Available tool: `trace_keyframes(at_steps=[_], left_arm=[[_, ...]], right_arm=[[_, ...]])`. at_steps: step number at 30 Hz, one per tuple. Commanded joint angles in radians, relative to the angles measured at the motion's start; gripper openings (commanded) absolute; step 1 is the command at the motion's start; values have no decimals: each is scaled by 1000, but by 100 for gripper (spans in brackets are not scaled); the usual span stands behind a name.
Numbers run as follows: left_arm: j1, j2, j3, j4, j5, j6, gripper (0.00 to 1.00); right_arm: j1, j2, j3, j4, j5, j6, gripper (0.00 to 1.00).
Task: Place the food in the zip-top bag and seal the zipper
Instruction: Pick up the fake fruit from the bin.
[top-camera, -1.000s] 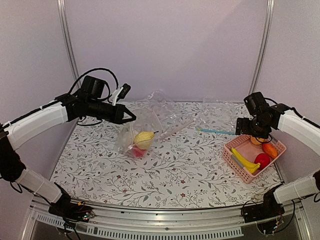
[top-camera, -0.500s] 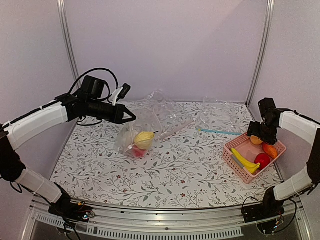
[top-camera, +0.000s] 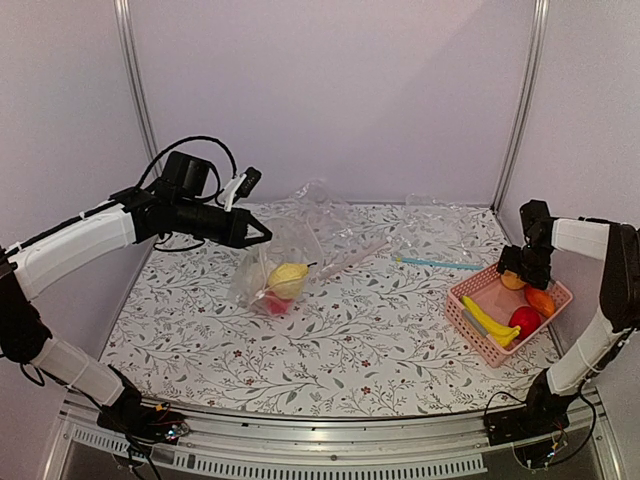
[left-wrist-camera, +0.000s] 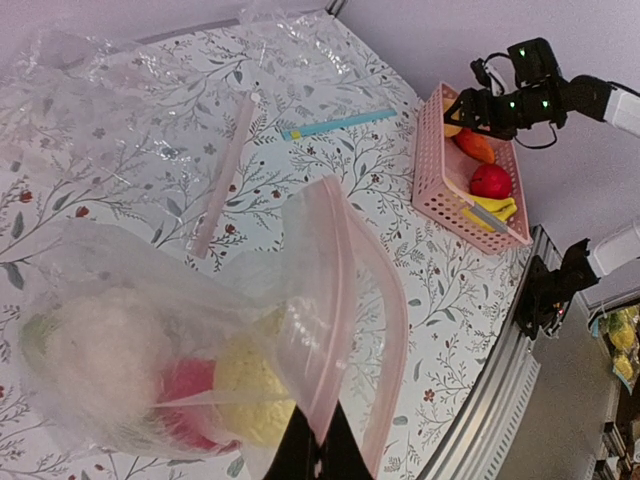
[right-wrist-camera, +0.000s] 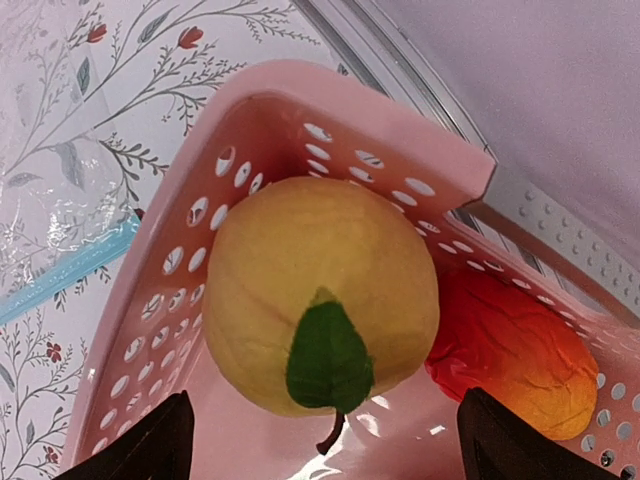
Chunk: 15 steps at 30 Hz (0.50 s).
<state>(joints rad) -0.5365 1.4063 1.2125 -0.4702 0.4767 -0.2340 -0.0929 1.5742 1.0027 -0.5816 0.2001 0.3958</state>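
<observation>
top external view: lemon (top-camera: 288, 276) and red fruit (top-camera: 276, 302) lie inside the zip-top bag (top-camera: 255, 268), its rim clenched by the left hand (top-camera: 265, 234); right hand (top-camera: 513, 271), released, hovers over the pink basket (top-camera: 463, 318) with leftover food (top-camera: 526, 320); sealing remains.

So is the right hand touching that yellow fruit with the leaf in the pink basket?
Apart. The right wrist view shows the right hand open, its fingers either side of the yellow fruit with pink basket showing between.

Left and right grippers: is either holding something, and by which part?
The left gripper is shut on the zip-top bag, pinching the rim of its open mouth. The right gripper holds nothing; its jaws stand open over a yellowish fruit.
</observation>
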Motion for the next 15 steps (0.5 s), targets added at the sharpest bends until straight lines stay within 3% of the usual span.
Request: trace_keyframes(at_steps=[1, 15], left_arm=[[12, -4, -4, -4, -6, 4, 0], [12, -7, -3, -5, -7, 5, 0]], right_arm=[[-13, 49, 46, 36, -11, -18, 90], [-40, 135, 78, 73, -1, -31, 80]])
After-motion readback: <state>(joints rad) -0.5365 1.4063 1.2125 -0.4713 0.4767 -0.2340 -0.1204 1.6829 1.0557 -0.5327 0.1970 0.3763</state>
